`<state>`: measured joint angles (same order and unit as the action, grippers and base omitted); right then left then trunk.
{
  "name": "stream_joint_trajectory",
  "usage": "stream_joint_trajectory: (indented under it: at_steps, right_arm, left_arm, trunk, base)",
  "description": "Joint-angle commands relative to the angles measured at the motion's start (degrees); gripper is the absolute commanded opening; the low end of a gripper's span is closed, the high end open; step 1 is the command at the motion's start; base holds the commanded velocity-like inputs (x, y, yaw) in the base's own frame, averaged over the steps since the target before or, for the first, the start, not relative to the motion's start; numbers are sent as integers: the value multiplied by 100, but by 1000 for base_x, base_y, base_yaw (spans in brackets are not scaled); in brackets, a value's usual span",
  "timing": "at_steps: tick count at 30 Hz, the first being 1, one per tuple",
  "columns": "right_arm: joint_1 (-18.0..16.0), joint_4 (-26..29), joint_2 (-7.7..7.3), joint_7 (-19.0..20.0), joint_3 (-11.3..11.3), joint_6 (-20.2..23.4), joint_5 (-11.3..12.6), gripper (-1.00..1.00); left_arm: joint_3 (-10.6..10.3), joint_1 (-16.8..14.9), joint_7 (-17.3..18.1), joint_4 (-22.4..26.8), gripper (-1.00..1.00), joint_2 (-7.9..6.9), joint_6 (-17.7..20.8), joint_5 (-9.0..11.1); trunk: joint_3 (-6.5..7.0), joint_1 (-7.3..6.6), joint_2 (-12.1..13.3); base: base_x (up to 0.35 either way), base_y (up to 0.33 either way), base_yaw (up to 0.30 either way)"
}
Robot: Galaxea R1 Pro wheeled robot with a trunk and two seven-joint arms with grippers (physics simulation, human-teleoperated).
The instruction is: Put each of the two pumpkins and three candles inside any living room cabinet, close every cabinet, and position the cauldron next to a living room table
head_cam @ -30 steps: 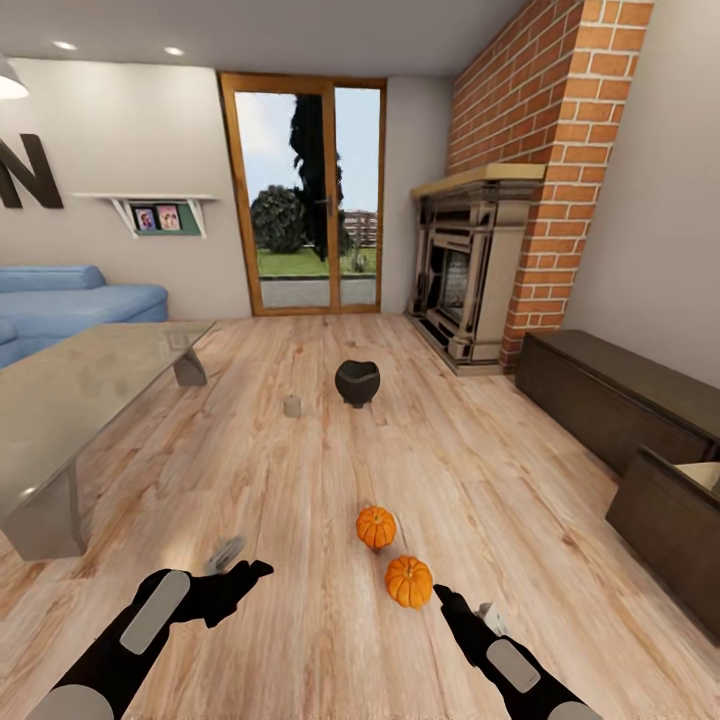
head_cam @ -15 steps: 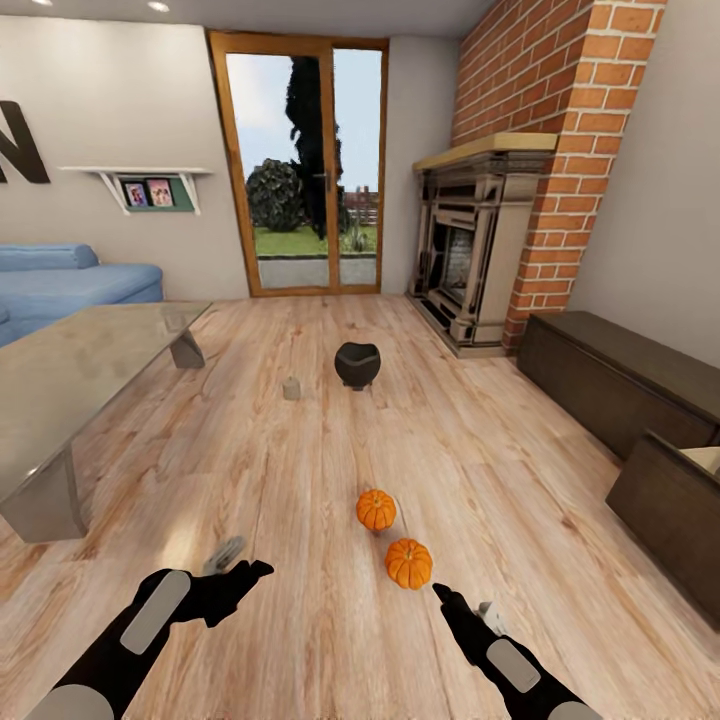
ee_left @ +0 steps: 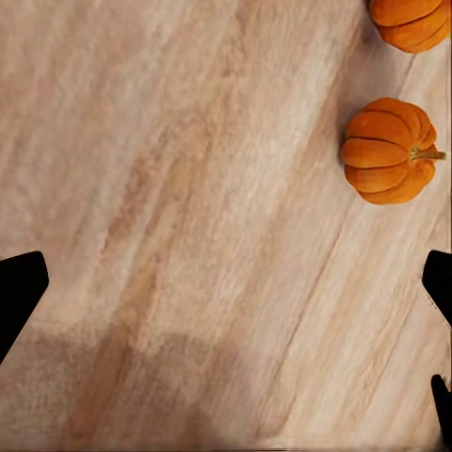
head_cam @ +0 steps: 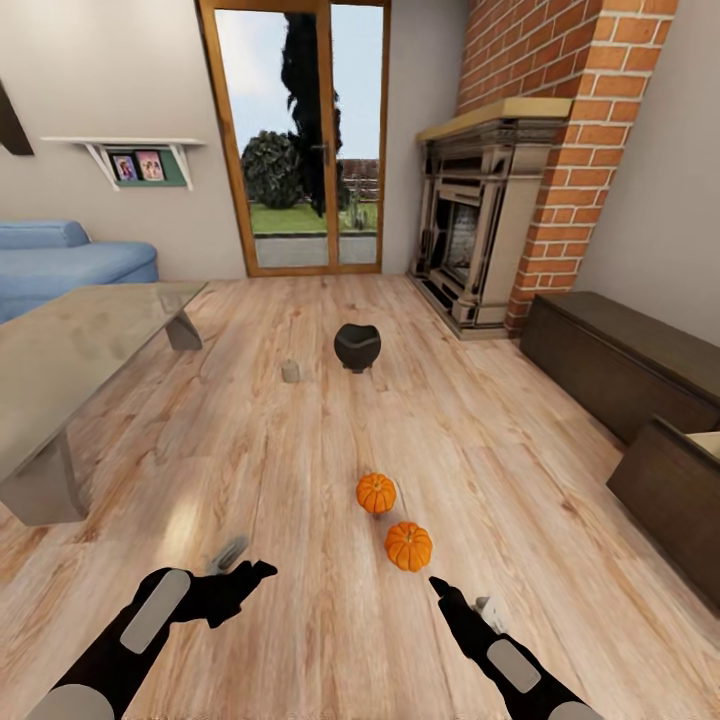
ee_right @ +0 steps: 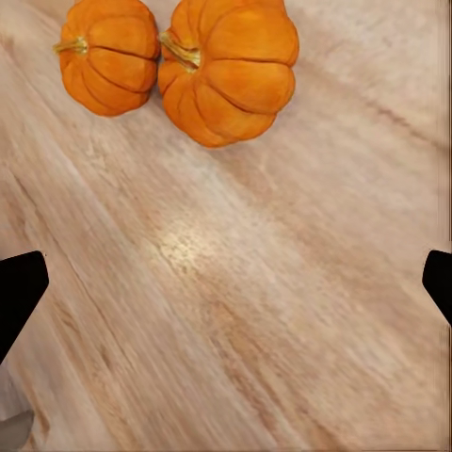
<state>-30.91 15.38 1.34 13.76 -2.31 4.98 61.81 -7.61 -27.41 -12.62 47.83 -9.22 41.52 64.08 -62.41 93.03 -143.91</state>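
Note:
Two orange pumpkins [head_cam: 376,492] [head_cam: 408,546] lie close together on the wood floor, just ahead of my right gripper [head_cam: 437,585]. In the right wrist view the pumpkins [ee_right: 108,52] [ee_right: 231,66] sit beyond the open right gripper [ee_right: 226,282]. My left gripper [head_cam: 255,572] is open over bare floor, with a pumpkin [ee_left: 386,151] off to its side. The black cauldron [head_cam: 357,346] stands mid-floor beside a small grey candle [head_cam: 291,371]. A grey candle-like piece [head_cam: 228,553] lies by my left hand and a pale one [head_cam: 487,607] by my right arm. The dark cabinet [head_cam: 620,360] runs along the right wall. The glass table [head_cam: 60,360] is at the left.
A dark unit [head_cam: 680,490] at the near right shows a pale inside at its top edge. A stone fireplace [head_cam: 480,230] and brick chimney stand at the back right, a glass door [head_cam: 295,140] at the back, and a blue sofa [head_cam: 60,260] behind the table.
The whole view has shifted: the camera has tilted down, so fireplace, cauldron and pumpkins sit higher. Both arms keep the same place in the view, grippers still open.

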Motion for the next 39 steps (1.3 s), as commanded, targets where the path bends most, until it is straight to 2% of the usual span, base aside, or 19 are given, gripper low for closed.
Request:
stream_joint_trajectory:
  at_steps: [1, 3, 5, 15, 17, 21, 23, 31, 39]
  right_arm:
    - [-3, 0, -2, 11, -24, 11, 59, 100]
    - [-3, 0, -2, 12, -24, 7, 59, 100]
    - [-3, 0, -2, 13, -24, 4, 59, 100]
    - [-3, 0, -2, 13, -19, 1, 59, 100]
    - [-3, 0, -2, 13, -16, -12, 59, 100]
    - [-3, 0, -2, 13, -15, -37, 59, 100]
    - [-3, 0, 2, 8, -15, -50, 59, 100]
    - [-3, 0, 11, -18, -15, -74, 51, 100]
    - [-3, 0, 15, -38, -15, -76, 50, 100]
  left_arm:
    - [-20, -2, 70, -2, 100, -4, 6, 60]
    - [-26, -6, 422, -25, 100, -14, 11, 55]
    - [-23, -4, 587, -34, 100, -22, 13, 56]
    - [-3, -2, 815, -45, 100, -44, 14, 58]
    - [14, -1, 902, -45, 100, -98, 14, 77]
    - [146, 2, 1060, -45, 100, -167, 14, 286]
    - [172, 5, 1083, -47, 100, -178, 15, 326]
    - [189, 8, 1095, -134, 100, -185, 14, 336]
    - [184, 8, 1095, -145, 100, -185, 14, 333]
  trunk:
    - [-28, 1, -4]
    - [-72, 6, -6]
    - [-116, 11, -9]
    - [-338, 37, -22]
    - [-338, 37, -22]
    - [-338, 37, -22]
    - [-338, 37, -22]
    - [-338, 37, -22]
    - [-338, 37, -22]
  base:
    - [0, 0, 0]
    - [0, 0, 0]
    - [0, 0, 0]
    - [0, 0, 0]
    - [0, 0, 0]
    - [0, 0, 0]
    - [51, 0, 0]
    - [258, -21, 0]
    - [239, -197, 0]
